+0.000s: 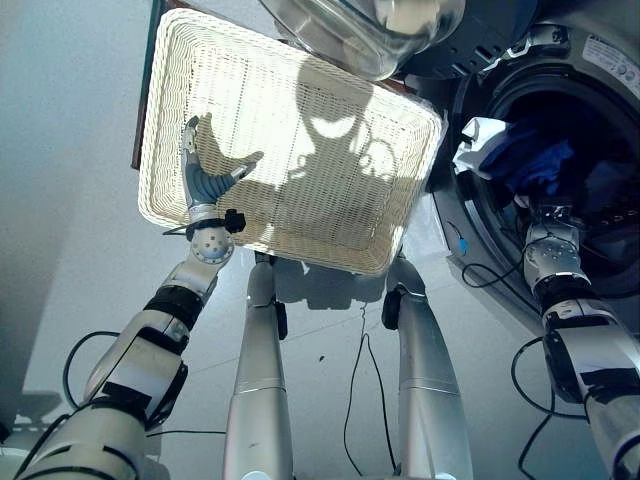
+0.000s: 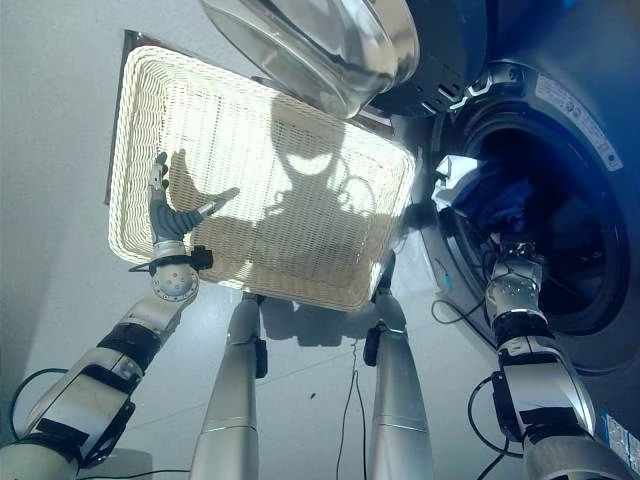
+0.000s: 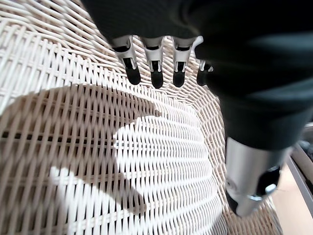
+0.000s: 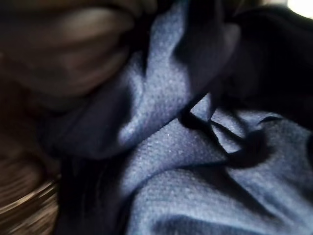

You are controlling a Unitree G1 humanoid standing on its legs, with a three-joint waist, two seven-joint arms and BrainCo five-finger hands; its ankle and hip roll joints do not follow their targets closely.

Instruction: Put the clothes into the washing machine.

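Blue clothes (image 1: 535,165) lie bunched in the washing machine's round opening (image 1: 600,250), with a white piece (image 1: 478,135) at its left rim. My right hand (image 1: 550,215) reaches into the drum among them, and its fingers are hidden in the cloth. Folds of blue cloth (image 4: 195,161) show very close in the right wrist view. My left hand (image 1: 205,180) hovers open over the near left corner of the white wicker basket (image 1: 300,255). Its fingers (image 3: 154,58) are straight above the bare weave (image 3: 98,147).
The washer's glass door (image 1: 370,30) hangs open above the basket's far edge. The basket stands left of the machine on a dark stand.
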